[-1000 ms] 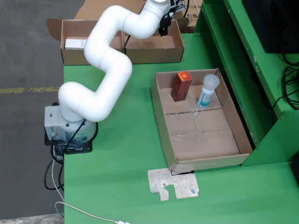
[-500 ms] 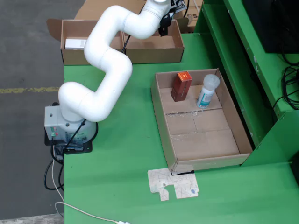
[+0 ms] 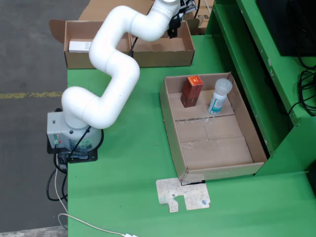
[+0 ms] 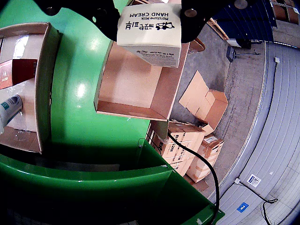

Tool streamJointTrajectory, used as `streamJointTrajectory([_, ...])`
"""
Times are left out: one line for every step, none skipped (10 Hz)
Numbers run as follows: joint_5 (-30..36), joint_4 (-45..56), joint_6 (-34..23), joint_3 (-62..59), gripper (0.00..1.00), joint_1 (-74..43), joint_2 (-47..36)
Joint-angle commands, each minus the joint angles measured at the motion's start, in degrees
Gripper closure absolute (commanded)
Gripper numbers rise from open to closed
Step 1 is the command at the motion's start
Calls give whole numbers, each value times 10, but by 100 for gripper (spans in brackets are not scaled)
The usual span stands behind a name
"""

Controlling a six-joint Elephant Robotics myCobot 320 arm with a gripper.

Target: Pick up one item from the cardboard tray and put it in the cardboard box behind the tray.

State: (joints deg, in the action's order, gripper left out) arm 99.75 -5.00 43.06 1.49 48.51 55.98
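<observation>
the green table [image 3: 128, 168] carries the white arm [image 3: 111, 74], which reaches from its base at the left of the fixed view up to the box [image 3: 163, 47] at the back edge. nearer the front sits the tray [image 3: 210, 148], with a red carton [image 3: 191, 91] and a white bottle [image 3: 219, 97] standing at its far end. a flat cardboard scrap [image 3: 183, 194] lies just beside the tray's front corner. in the gripper view the gripper [image 4: 150, 16] is clamped on a hand cream carton [image 4: 150, 33], held above the open box [image 4: 136, 79], whose floor shows bare beneath it; the tray [image 4: 44, 79] edge shows at the left of that view.
</observation>
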Motion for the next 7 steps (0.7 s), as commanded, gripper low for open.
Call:
streamJointTrajectory([4, -9, 3, -15, 100, -4, -16])
streamJointTrajectory([4, -9, 3, -15, 100, -4, -16])
streamJointTrajectory([4, -9, 3, -15, 90, -4, -16])
streamJointTrajectory([4, -9, 3, -15, 80, -4, -16])
streamJointTrajectory([4, -9, 3, -15, 70, -4, -16])
streamJointTrajectory([4, -9, 3, -15, 60, -4, -16])
streamJointTrajectory([4, -9, 3, -15, 50, -4, -16])
